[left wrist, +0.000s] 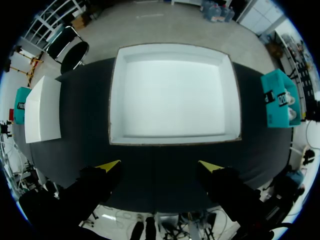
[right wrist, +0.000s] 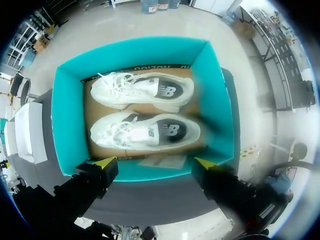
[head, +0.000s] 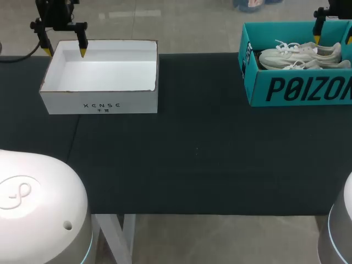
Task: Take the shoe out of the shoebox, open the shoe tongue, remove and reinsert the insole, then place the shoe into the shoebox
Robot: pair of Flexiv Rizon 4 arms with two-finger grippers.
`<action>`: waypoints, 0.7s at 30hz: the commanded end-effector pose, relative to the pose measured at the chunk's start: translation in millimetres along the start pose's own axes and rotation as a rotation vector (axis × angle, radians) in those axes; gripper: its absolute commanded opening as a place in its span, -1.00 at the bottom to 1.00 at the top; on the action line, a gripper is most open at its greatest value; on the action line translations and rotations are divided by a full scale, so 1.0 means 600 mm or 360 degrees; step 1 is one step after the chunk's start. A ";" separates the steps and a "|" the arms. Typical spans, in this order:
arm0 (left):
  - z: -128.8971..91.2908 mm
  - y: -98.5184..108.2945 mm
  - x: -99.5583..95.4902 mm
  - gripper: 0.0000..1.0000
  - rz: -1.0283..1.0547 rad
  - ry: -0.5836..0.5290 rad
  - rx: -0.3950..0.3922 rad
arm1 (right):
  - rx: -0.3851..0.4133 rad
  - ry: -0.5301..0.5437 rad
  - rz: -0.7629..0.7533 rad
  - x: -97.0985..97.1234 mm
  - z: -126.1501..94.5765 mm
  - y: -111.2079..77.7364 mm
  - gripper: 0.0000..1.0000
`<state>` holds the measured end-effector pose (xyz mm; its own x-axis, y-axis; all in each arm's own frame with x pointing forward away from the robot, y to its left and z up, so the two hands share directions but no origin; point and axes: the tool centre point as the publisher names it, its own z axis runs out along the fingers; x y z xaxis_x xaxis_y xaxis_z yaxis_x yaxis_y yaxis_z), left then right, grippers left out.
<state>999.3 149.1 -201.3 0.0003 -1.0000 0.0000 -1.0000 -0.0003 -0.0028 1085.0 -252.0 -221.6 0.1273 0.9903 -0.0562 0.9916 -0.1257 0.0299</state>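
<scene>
Looking down in the head view, one teal shoebox [head: 297, 88] sits far right on the desk [head: 192, 148] holding two white shoes [head: 300, 52], right gripper [head: 333, 37] released above it; left gripper [head: 65, 51] over one white box [head: 102, 102]. Left wrist view: fingers spread, holding nothing. Right wrist view: shoes side by side, probably light, soft uppers, stiffer heels; pinch the nearer shoe [right wrist: 145, 132] at its heel collar.

Two white laced shoes [right wrist: 145, 132] are laid side by side, toes pointed alike, inside the open teal shoebox [right wrist: 67, 125], which is set at the table's [head: 192, 154] far right.
</scene>
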 end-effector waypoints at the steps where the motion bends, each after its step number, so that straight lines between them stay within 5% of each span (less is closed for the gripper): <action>1: -0.001 0.000 -0.001 1.00 0.0000 0.0000 -0.0001 | -0.0041 0.0046 0.0000 -0.034 0.021 -0.014 1.00; 21: -0.001 0.000 -0.001 1.00 0.0000 0.0000 -0.0001 | -0.0049 -0.0053 0.0111 -0.116 0.151 0.044 1.00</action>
<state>999.3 149.2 -201.2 0.0005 -1.0000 0.0001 -1.0000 -0.0005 -0.0029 1092.6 -323.3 -295.3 0.1941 0.9767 -0.0916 0.9792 -0.1874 0.0777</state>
